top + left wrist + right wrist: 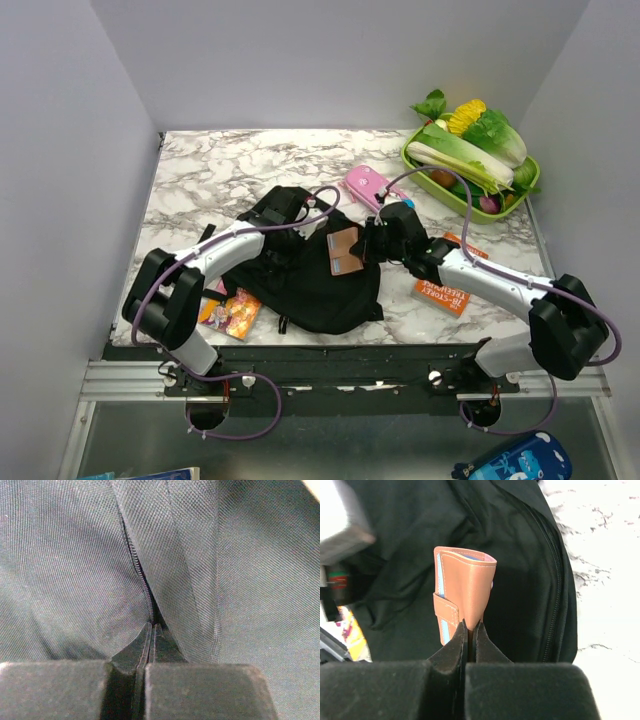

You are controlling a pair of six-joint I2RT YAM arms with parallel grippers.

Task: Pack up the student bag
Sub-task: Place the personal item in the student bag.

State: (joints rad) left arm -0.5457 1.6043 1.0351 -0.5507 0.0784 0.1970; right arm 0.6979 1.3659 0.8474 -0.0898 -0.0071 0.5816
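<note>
Wallet (465,587) over the bag (530,610)
My right gripper (470,630) pinches the wallet; my left gripper (151,630) is shut by the zipper (142,580). If the bag isn't open enough, the wallet may slip.

left gripper (151,632): tips met at the zipper of the student bag (75,580); whether cloth was pinched between them could not be told.
student bag: outline cut off on every side in the left wrist view.
wallet (465,585): lower edge was hidden between the clamped fingers of the right gripper (469,630).
orange book (440,296): partly under the right arm; cover print too small to read.
colourful booklet (233,314): partly covered by the left arm.
blue pouch (510,462): cut off by the bottom edge.
pale shape (342,520): blurred, unnameable.
</note>
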